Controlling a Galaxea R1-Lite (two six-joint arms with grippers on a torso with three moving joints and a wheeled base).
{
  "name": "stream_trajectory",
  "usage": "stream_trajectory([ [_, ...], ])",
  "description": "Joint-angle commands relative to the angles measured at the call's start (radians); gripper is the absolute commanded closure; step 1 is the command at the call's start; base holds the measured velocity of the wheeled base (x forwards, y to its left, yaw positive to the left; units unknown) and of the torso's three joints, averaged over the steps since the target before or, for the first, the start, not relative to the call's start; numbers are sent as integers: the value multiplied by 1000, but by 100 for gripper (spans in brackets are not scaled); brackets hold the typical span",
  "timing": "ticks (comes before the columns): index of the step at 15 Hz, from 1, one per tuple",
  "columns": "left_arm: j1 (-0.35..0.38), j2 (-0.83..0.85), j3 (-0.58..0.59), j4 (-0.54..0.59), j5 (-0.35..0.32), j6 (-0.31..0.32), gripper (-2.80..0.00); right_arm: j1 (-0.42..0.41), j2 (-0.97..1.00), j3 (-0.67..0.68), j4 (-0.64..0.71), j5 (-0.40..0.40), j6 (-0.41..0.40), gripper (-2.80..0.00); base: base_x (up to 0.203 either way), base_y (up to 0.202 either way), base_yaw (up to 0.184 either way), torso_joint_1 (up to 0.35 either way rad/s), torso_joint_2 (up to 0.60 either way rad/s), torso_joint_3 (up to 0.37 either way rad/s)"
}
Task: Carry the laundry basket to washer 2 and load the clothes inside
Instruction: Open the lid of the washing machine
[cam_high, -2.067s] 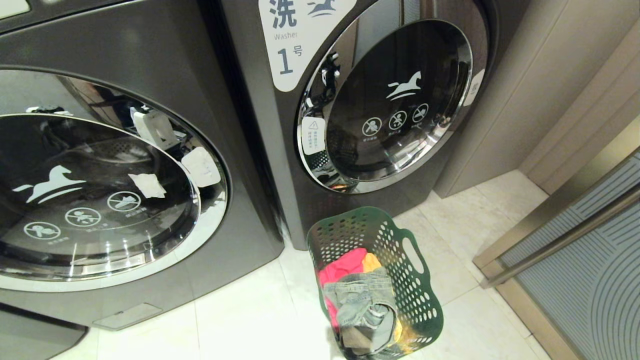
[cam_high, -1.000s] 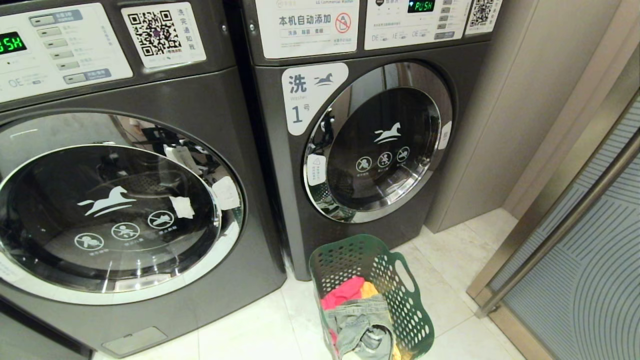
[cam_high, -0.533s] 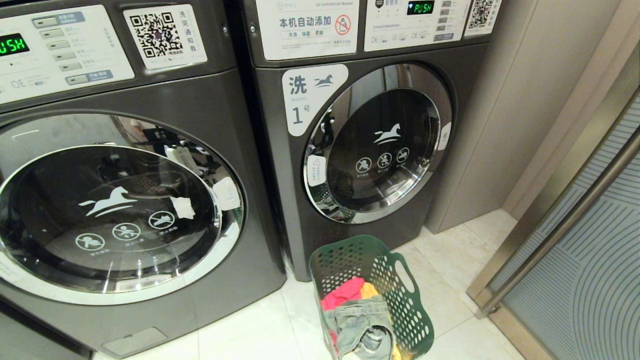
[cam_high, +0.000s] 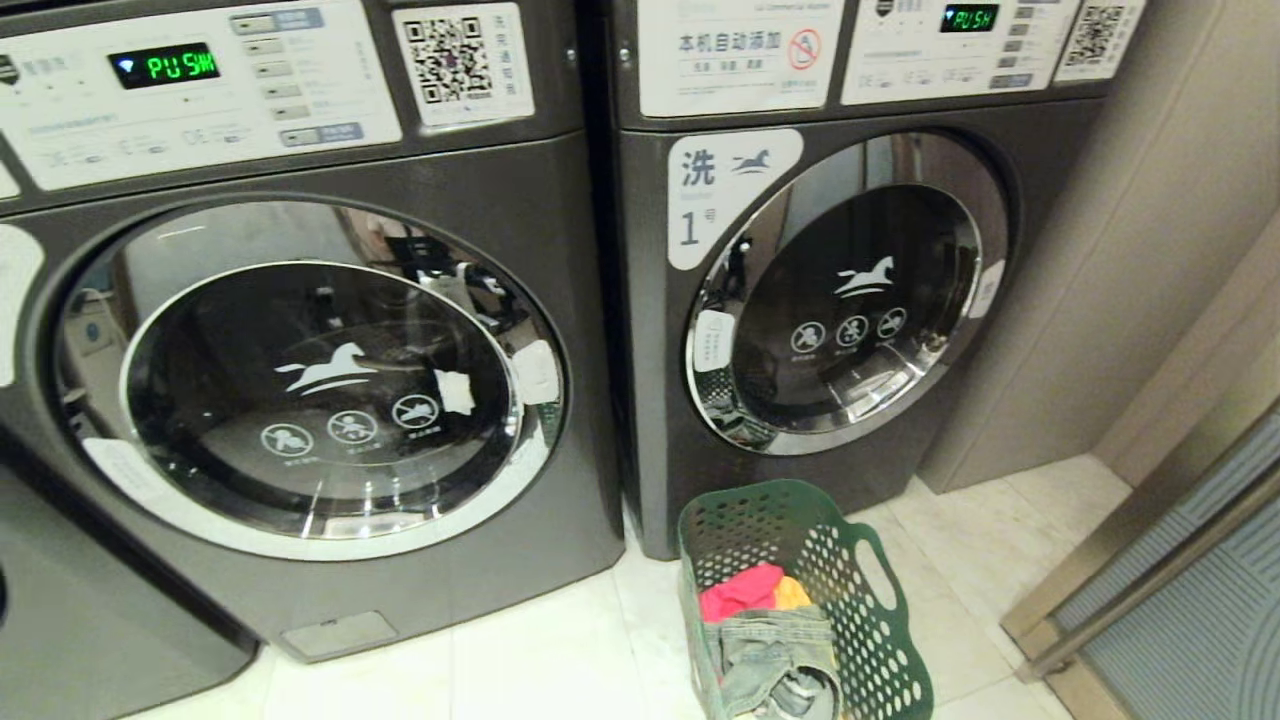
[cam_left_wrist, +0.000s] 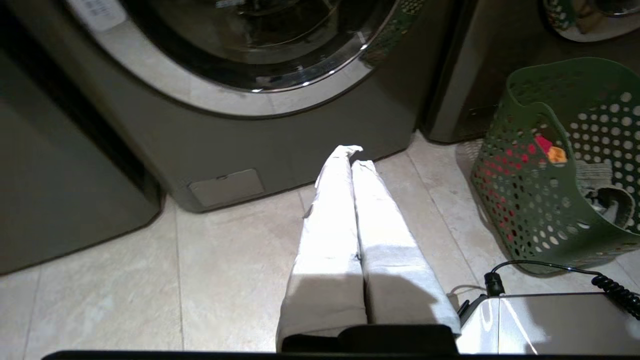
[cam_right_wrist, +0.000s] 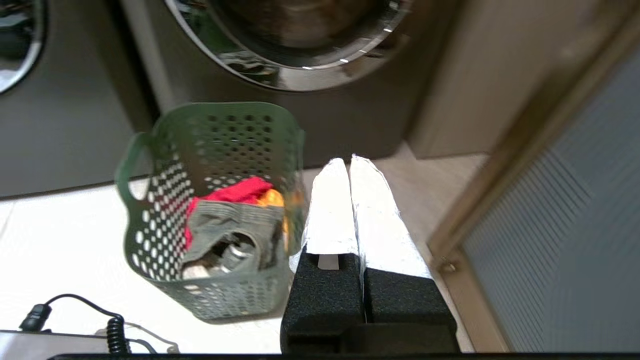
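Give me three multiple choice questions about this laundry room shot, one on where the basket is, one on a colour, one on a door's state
1. The laundry basket stands:
A. before the washer labelled 1
B. on top of a washer
C. inside a drum

2. The basket is:
A. grey
B. dark green
C. white

3. The door of the washer labelled 1 is:
A. wide open
B. missing
C. closed

Answers:
1 A, it sits on the floor tiles at that machine's foot.
2 B, green perforated plastic with the clothes inside.
3 C, the chrome rim lies flush with the front.
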Motion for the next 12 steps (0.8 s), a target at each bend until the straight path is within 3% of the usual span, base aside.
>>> stream_trajectory([
  [1,-1,-2,0,1,0,1,0,-1,-1,2,0,1,-1,0,2,-11,143,1,-4,10],
  [3,-1,-2,0,1,0,1,0,-1,-1,0,0,1,-1,0,0,-4,85,4,2,4],
  [12,-1,-2,0,1,0,1,0,-1,-1,0,-2,4,-4,0,0,0,0,0,0,0],
])
